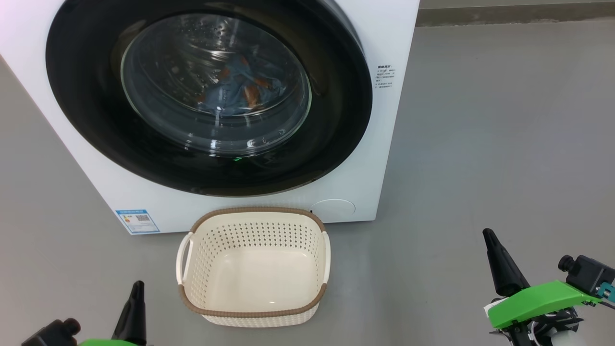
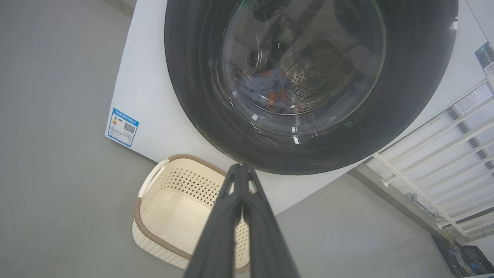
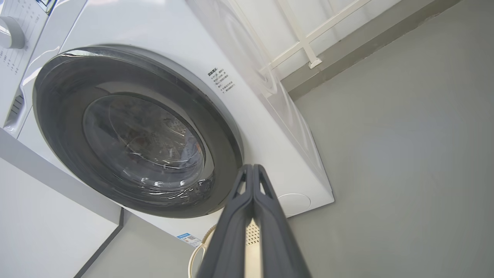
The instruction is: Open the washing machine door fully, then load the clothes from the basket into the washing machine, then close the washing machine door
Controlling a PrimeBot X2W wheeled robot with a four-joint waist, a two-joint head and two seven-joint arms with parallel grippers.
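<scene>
The white washing machine (image 1: 399, 96) stands on the grey floor (image 1: 480, 144), a small blue label (image 1: 137, 220) at its lower front corner. Its round door (image 1: 91, 125), a glossy black ring around bulging clear glass, sits shut against the front. Behind the glass, blue clothes (image 1: 240, 91) with orange figures lie in the steel drum. The cream perforated basket (image 1: 254, 210), brown-rimmed, stands upright just before the machine, its bare inside showing.

Grey floor (image 1: 480, 144): washing machine (image 1: 384, 38) standing; basket (image 1: 254, 235) upright just before its front.
</scene>
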